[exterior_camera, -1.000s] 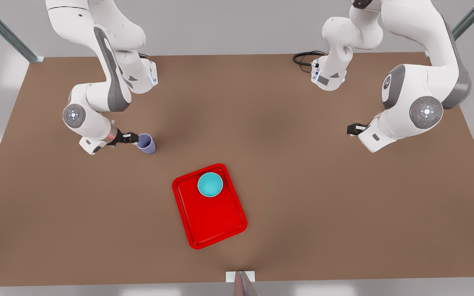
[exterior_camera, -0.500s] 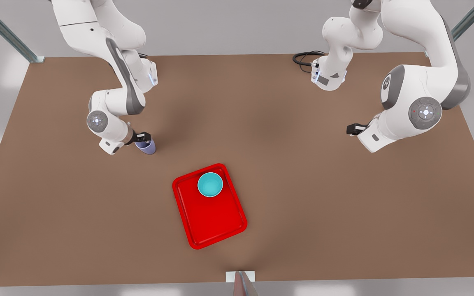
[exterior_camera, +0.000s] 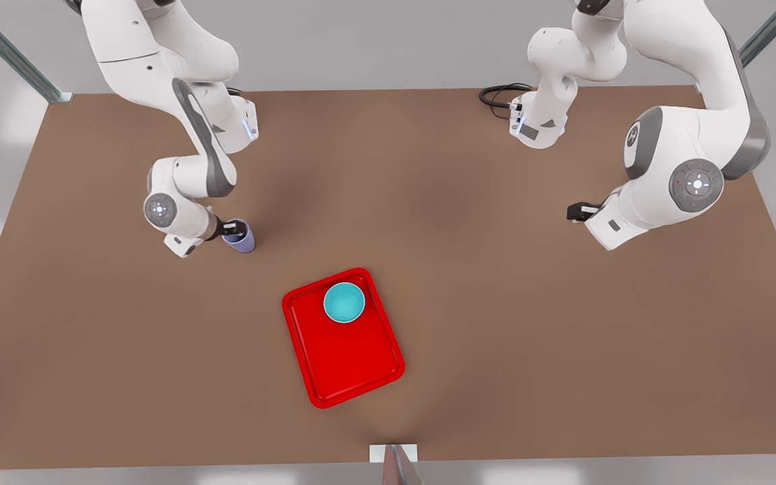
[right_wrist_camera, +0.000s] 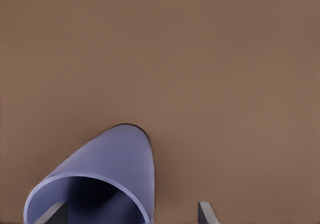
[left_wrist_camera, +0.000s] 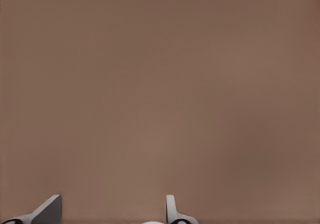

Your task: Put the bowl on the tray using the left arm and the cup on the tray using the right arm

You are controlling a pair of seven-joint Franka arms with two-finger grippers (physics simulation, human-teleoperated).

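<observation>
The lavender cup [exterior_camera: 244,240] stands on the brown table at the front view's left. My right gripper [exterior_camera: 232,225] is at its rim. In the right wrist view the cup [right_wrist_camera: 107,169] is close below, and the right gripper [right_wrist_camera: 131,213] is open, with one finger [right_wrist_camera: 56,213] inside the cup's mouth and the other finger [right_wrist_camera: 206,212] outside its wall. The teal bowl [exterior_camera: 344,302] sits in the far corner of the red tray [exterior_camera: 354,364]. My left gripper [exterior_camera: 575,212] waits at the front view's right, open [left_wrist_camera: 110,211] over bare table.
A black cable [exterior_camera: 496,94] lies coiled at the table's back edge by the left arm's base. A small white bracket [exterior_camera: 393,453] sits at the front edge. Bare table lies between the cup and the tray.
The right arm swung in toward the cup, and its gripper went from beside the cup to its rim. The cup, bowl, tray and left arm stayed put.
</observation>
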